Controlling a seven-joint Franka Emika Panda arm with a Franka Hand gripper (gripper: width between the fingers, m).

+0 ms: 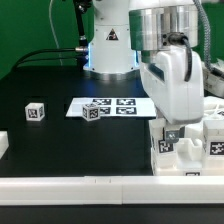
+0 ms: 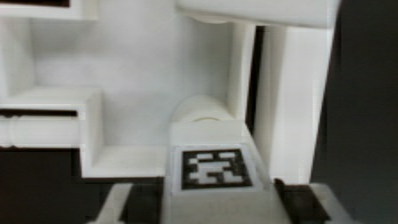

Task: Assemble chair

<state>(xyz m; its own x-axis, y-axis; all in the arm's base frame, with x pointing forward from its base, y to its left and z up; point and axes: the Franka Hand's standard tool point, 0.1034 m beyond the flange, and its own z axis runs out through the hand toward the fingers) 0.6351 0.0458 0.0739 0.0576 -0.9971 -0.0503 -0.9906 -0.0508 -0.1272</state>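
The claw (image 1: 171, 133) is clasping a white tagged part (image 2: 214, 135), low in the lower right of the exterior view. In the wrist view its two dark fingers (image 2: 139, 205) are sitting tight against either side of that part, which is showing a rounded end and a black-and-white square tag on its face. The held part is resting among the other white chair parts (image 1: 205, 140), a blocky cluster of slabs and bars standing on the black bench (image 1: 60, 140) at the exterior view's right; up close, these slabs are filling the space just behind the held part. The white arm (image 1: 175, 80) is reaching down from the upper right of the frame. Left of centre, a small tagged cube (image 1: 95, 111) is sitting at the near edge of the marker board (image 1: 78, 106). A second small cube (image 1: 36, 111) is lying well apart, toward the exterior view's left. A long white border rail (image 1: 70, 188) is running along the bottom of the frame
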